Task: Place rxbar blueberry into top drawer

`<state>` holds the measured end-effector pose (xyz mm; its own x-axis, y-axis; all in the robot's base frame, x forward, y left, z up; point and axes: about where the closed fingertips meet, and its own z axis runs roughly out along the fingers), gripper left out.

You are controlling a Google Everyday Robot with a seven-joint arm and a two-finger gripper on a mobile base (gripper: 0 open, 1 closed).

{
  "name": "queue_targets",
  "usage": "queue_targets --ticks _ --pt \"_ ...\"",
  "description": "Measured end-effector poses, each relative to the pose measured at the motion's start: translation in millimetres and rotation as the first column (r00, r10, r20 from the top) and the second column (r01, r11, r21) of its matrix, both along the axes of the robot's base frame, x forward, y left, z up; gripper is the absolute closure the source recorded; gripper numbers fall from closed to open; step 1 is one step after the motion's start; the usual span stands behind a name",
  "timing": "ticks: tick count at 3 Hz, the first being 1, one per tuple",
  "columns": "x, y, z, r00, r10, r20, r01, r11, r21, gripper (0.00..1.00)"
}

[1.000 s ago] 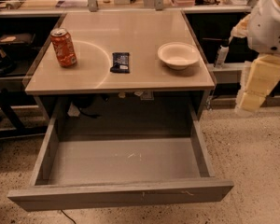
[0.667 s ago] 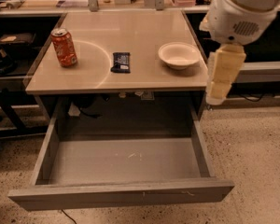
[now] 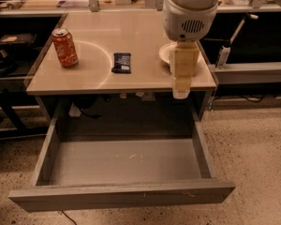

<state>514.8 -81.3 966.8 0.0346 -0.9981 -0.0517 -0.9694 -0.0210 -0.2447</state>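
The rxbar blueberry (image 3: 122, 62), a small dark navy bar, lies flat on the tan table (image 3: 107, 29) near its front middle. The top drawer (image 3: 126, 162) is pulled wide open below the table, and its grey bottom is bare. My gripper (image 3: 180, 93) hangs from the big white arm (image 3: 192, 8), pointing down over the table's front right edge. It is to the right of the bar and apart from it. It holds nothing that I can see.
An orange soda can (image 3: 65, 48) stands upright at the table's left. A white bowl (image 3: 165, 53) sits at the right, partly hidden behind my gripper. Dark shelving (image 3: 9, 55) stands to the left. A rail with cables (image 3: 253, 71) runs along the right.
My arm has swung left from beside the table to over its front right edge, now covering part of the bowl. The bar, can and drawer have not moved.
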Motion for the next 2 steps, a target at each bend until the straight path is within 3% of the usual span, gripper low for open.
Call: queue_targets --ticks 1,2 --pt "18.9 10.8 1.3 1.0 -0.004 -0.007 0.005 1.0 0.021 0.0" --pt "68.5 38.3 0.4 0.9994 -0.021 -0.027 0.022 0.998 0.051 0.0"
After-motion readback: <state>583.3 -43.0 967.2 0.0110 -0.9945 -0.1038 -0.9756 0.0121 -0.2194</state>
